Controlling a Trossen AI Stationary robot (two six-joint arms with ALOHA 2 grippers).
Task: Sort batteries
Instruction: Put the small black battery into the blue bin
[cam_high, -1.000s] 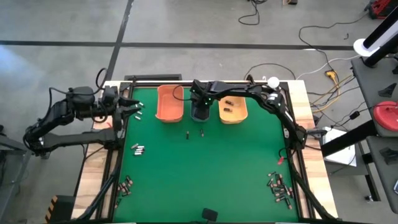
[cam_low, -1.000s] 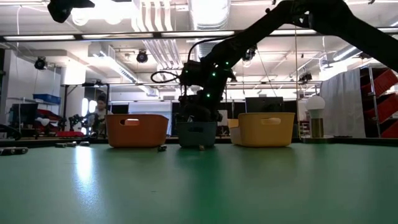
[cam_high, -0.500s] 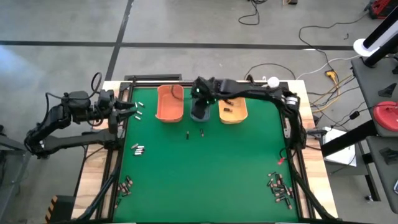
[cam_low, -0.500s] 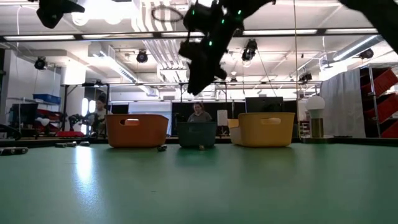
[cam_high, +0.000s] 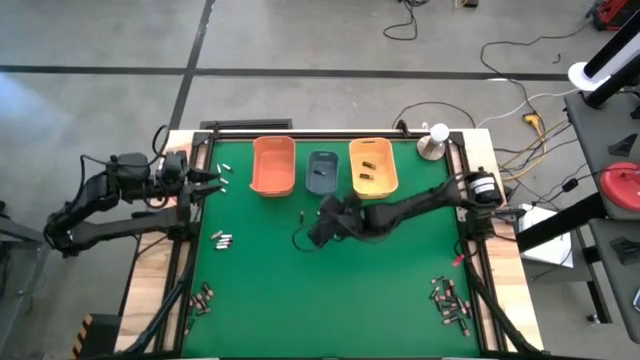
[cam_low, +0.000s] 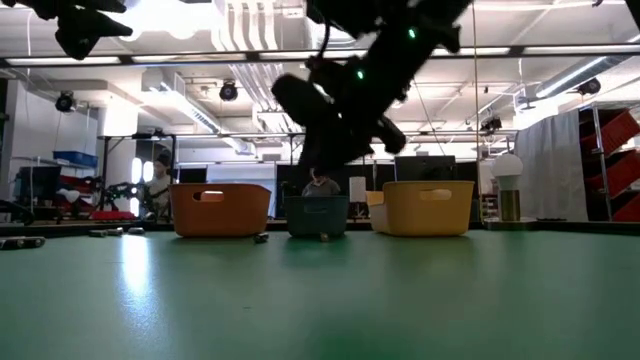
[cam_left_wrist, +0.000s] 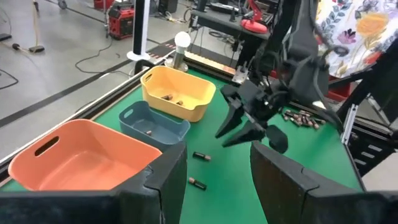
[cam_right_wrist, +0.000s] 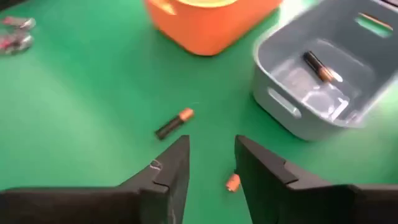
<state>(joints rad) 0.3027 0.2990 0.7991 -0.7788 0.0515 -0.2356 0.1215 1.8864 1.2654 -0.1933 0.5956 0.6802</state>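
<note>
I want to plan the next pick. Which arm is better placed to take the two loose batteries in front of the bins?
The right. Its open gripper hovers right beside the two loose batteries, while the left gripper waits at the table's left edge.

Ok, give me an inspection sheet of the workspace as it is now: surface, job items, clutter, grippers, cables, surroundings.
Surface: green mat on a wood-edged table.
Job's things: loose batteries in a cluster at the near right corner, another near left, a few mid left; two batteries in front of the bins. One battery lies in the blue-grey bin, some in the yellow bin; none seen in the orange bin.
Clutter: a lamp with a white bulb at the back right corner of the mat.
Grippers: right gripper open above the mat before the bins; left gripper open at the left edge.
Cables: many on the floor right of the table.
Surroundings: workshop; a person in the background.
</note>
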